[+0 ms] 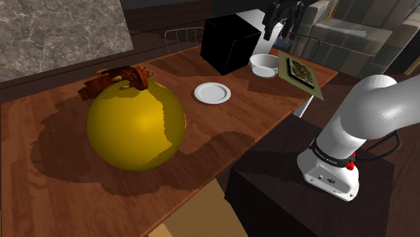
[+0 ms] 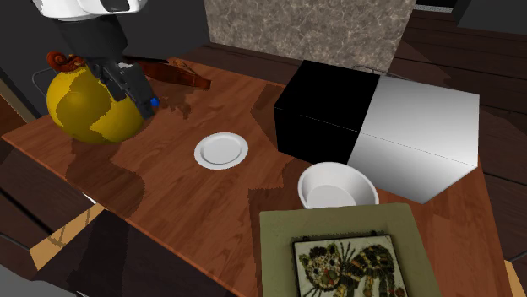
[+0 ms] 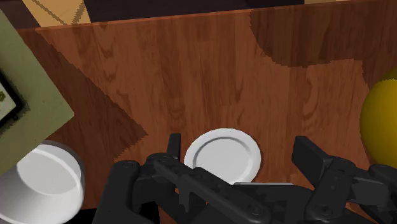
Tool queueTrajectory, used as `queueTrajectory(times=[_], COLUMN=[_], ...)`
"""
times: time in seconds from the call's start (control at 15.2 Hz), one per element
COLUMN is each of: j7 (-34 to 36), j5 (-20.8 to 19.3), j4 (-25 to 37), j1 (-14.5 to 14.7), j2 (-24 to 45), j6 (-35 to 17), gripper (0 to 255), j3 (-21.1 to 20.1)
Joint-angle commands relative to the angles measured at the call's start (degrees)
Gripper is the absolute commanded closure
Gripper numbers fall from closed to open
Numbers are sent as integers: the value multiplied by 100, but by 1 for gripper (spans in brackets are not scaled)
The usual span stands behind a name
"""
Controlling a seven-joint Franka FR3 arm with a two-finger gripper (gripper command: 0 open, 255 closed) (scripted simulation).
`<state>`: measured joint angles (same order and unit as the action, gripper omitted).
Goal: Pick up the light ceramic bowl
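Wrist view: gripper [image 3: 240,147] hangs empty above the white plate [image 3: 222,154], fingers [image 3: 310,158] wide probably to straddle the pale bowl [image 3: 44,175] beside that plate.

In the second exterior view a brown wooden table [image 2: 253,93] carries everything. A white plate [image 2: 221,150] lies near its middle. From the plate, a yellow ball [image 2: 80,110] stands at 10 o'clock, a violin [image 2: 179,74] at 11, a black-and-white box [image 2: 380,126] at 3, a white bowl [image 2: 336,186] at 4. A green mat [image 2: 338,224] lies at the bowl's 6.
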<state>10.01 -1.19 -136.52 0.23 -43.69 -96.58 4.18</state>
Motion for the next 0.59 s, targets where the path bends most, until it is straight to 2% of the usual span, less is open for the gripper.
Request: queueTrajectory(times=[0.0, 0.53], j7=[0, -415], j5=[0, -599], j4=[0, -89], j1=[0, -248], j2=[0, 1208], j6=[0, -1119], gripper=[0, 0], j3=[0, 359])
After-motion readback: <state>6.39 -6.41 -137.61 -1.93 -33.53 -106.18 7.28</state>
